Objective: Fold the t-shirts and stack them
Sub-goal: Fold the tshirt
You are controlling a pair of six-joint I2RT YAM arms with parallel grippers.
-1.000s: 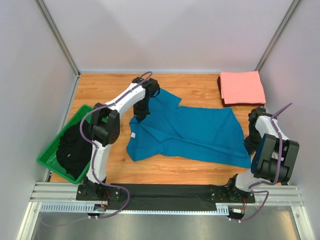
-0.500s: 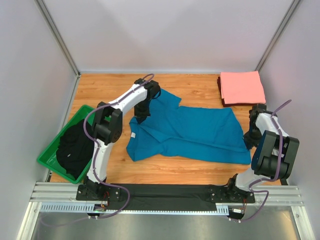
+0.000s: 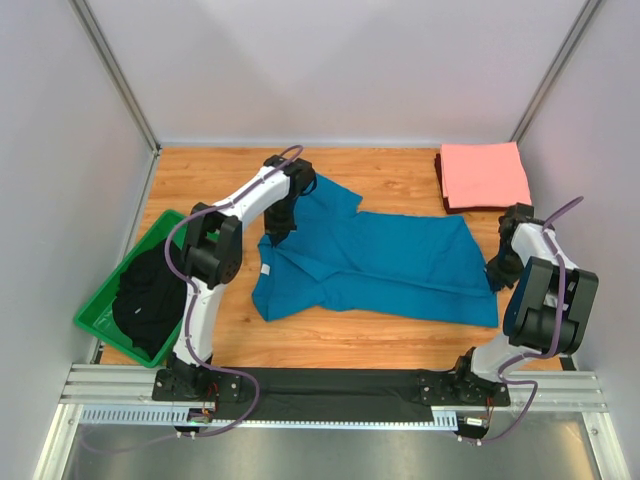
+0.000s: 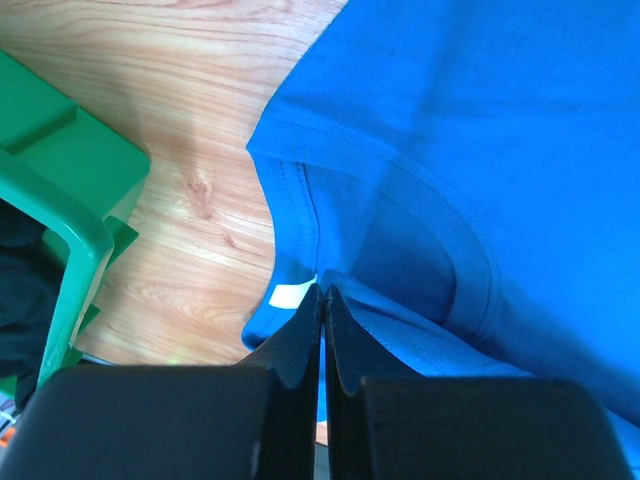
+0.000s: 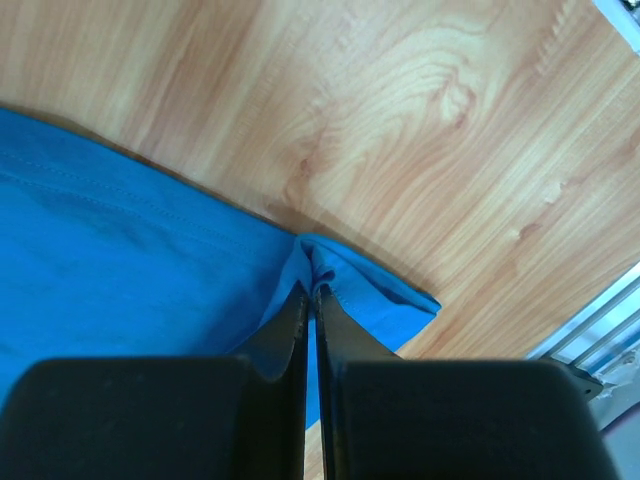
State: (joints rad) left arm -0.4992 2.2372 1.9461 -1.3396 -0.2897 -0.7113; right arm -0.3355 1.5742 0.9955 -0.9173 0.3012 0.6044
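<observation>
Left gripper point(image 4: 322, 297) clamps the teal shirt point(image 4: 480, 120) by its collar point(image 4: 330, 140), right gripper point(image 5: 311, 295) clamps its hem corner point(image 5: 375, 285), apparently finishing a fold, with the side already brought over.

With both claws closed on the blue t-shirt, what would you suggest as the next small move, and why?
The left claw is shut on the teal t-shirt at its collar by the white label, and the right claw is shut on a fold of its hem. The shirt lies partly folded. I would probably open both claws to release the fold, as it is already laid down.
</observation>
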